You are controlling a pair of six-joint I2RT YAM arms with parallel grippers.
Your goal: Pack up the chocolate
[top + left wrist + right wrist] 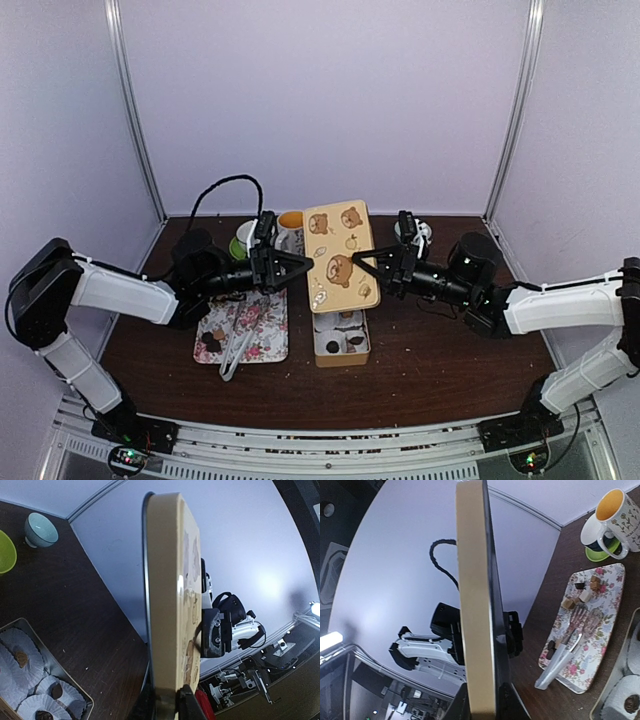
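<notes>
Holding the tin lid (338, 255) up between both arms now: my left gripper (303, 268) is clamped on its left edge and my right gripper (360, 266) pinches the right edge. I see the lid above the far part of the open tin (341, 362). Chocolate (566, 603) lies on the floral tray (607, 625) by the silver tongs (555, 667), and a few pieces sit in paper cups (30, 672) inside the tin.

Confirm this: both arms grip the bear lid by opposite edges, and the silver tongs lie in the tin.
The silver tongs lie on the floral tray, not in the tin; the right wrist view shows it. Both arms do grip the bear lid by opposite edges.
</notes>
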